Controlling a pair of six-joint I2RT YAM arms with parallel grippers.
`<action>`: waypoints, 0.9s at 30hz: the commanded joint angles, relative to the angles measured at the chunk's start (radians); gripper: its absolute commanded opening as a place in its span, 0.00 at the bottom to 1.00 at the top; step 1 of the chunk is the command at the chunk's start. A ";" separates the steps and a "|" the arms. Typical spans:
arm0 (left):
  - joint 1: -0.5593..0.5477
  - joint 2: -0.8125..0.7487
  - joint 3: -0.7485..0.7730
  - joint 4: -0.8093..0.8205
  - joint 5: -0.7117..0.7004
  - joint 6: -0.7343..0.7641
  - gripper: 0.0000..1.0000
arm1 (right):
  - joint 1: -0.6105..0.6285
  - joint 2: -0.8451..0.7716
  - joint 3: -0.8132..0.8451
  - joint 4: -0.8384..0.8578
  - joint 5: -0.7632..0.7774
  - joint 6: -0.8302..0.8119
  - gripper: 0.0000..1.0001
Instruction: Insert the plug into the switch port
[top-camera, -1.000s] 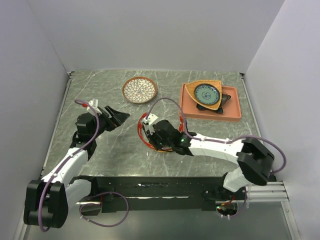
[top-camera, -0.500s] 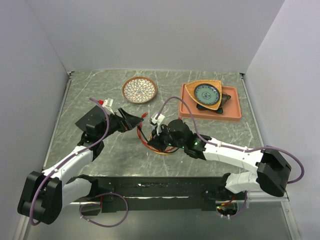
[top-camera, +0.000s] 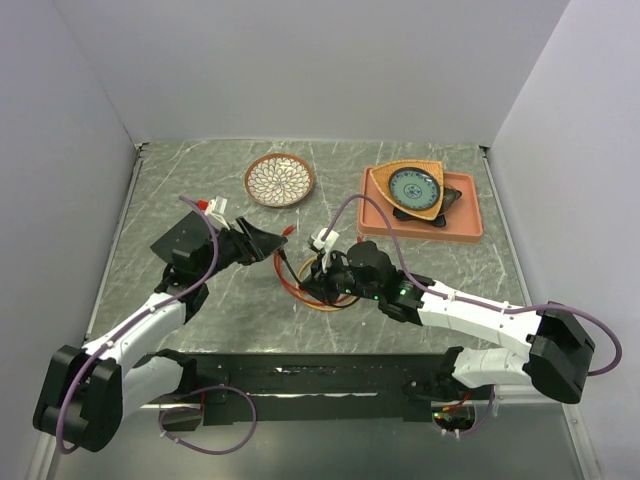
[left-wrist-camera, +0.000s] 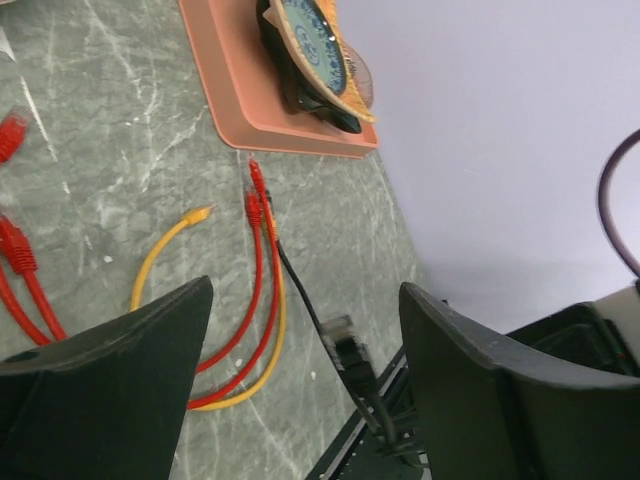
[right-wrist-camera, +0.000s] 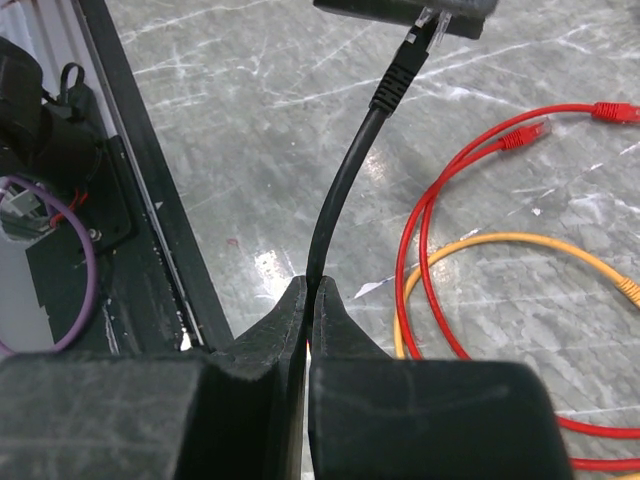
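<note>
Plug (right-wrist-camera: 408, 55) juts ahead of right gripper (right-wrist-camera: 308, 288) clamping its cable (right-wrist-camera: 338, 185), prob. midair.

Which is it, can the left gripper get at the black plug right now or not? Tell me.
Probably yes: the left gripper is open with the black plug between its fingers; the right gripper pinches the cable farther back.

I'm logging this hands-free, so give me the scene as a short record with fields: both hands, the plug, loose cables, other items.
right hand: shut on the black cable, behind its plug
plug: tip near a dark edge at the top of the right wrist view
left hand: open, holding nothing
loose cables: red cables and yellow cable on the table
other items: orange tray with dishes; patterned plate
switch: not clearly identifiable
</note>
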 joint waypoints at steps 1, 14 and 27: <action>-0.014 -0.035 0.048 0.035 0.007 -0.005 0.75 | -0.006 -0.036 0.007 0.025 0.029 -0.007 0.00; -0.058 -0.020 0.074 -0.019 -0.026 0.019 0.49 | -0.007 -0.040 0.002 0.028 0.074 0.007 0.00; -0.103 0.033 0.099 0.000 -0.035 0.022 0.01 | -0.006 -0.017 0.024 0.011 0.081 0.015 0.13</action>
